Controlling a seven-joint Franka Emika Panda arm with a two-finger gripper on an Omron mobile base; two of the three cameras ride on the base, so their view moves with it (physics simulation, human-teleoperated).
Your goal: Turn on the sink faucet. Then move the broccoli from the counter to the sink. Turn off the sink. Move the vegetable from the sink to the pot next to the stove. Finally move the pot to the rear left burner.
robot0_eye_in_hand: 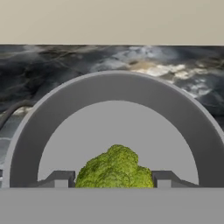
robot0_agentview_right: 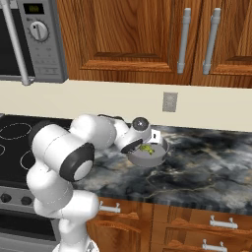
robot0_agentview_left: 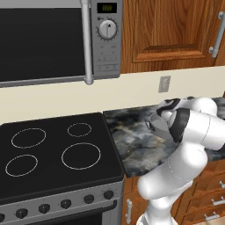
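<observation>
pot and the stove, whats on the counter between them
Bare dark marble counter lies between the pot and the stove, seen in the left base view.

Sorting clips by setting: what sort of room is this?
A rendered home kitchen: a stove under a microwave, wooden cabinets, and a marble counter holding a pot.

Not really getting anything readable here, guys. I'm seeing a small green digital display (robot0_agentview_left: 107, 7) glowing on the microwave (robot0_agentview_left: 52, 39) control panel above its dial (robot0_agentview_left: 107, 29), but the digits are coming through too blurry for me to make out. No labels or brands are showing anywhere else.
</observation>
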